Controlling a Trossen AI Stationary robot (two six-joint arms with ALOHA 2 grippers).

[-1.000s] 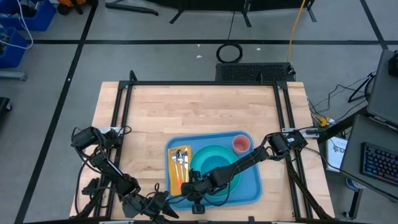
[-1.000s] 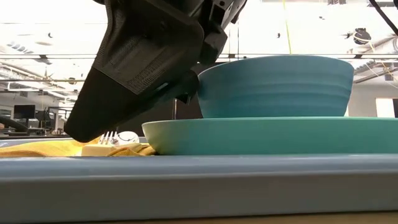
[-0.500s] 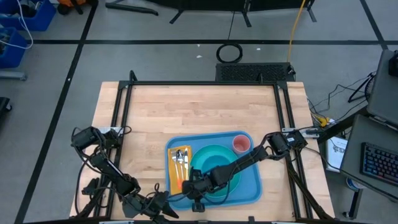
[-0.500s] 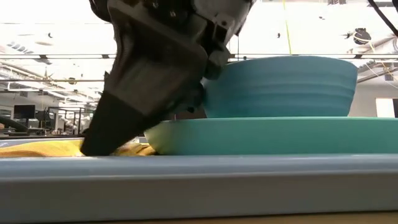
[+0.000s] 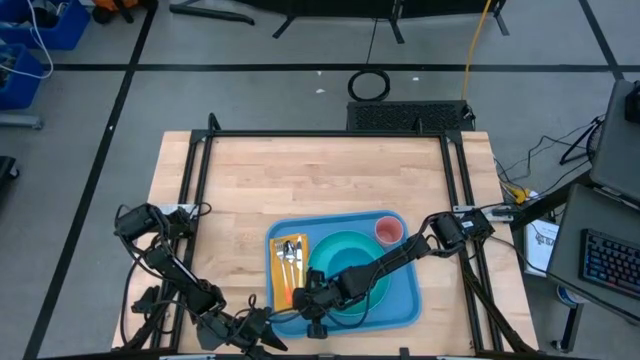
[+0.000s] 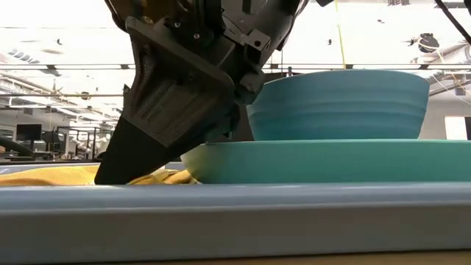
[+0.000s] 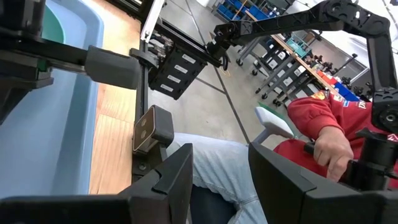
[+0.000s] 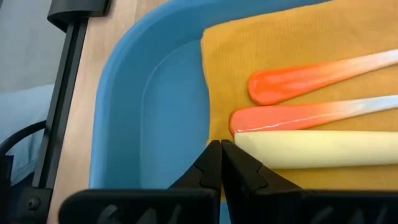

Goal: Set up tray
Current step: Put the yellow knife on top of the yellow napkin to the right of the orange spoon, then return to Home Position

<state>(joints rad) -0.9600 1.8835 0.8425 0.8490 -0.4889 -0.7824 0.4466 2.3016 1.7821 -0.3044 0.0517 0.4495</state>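
The blue tray lies near the table's front edge. On its left part is a yellow napkin bearing two orange handles and a cream handle. A turquoise plate with a bowl on it sits in the tray's middle. A pink cup stands at its far right corner. My right gripper is shut, tips down at the napkin's near edge beside the cream handle's end. My left gripper waits open at the near left corner, holding nothing. My right gripper's shut fingertips slant down from the table's right and stand at the napkin's near edge, next to the cream handle's end. In the low view the tray's near rim hides the tips. I cannot tell whether they touch the cloth.
My right arm reaches across the plate and bowl from the right. Black frame rails run along the table's left, right and far sides. A person in a red sleeve sits beyond the near edge. Bare wood lies beyond the tray.
My right gripper has tipped steeper, and its shut tips have sunk toward the napkin behind the tray's near rim. The plate with the bowl on it has slid a little toward the table's right.
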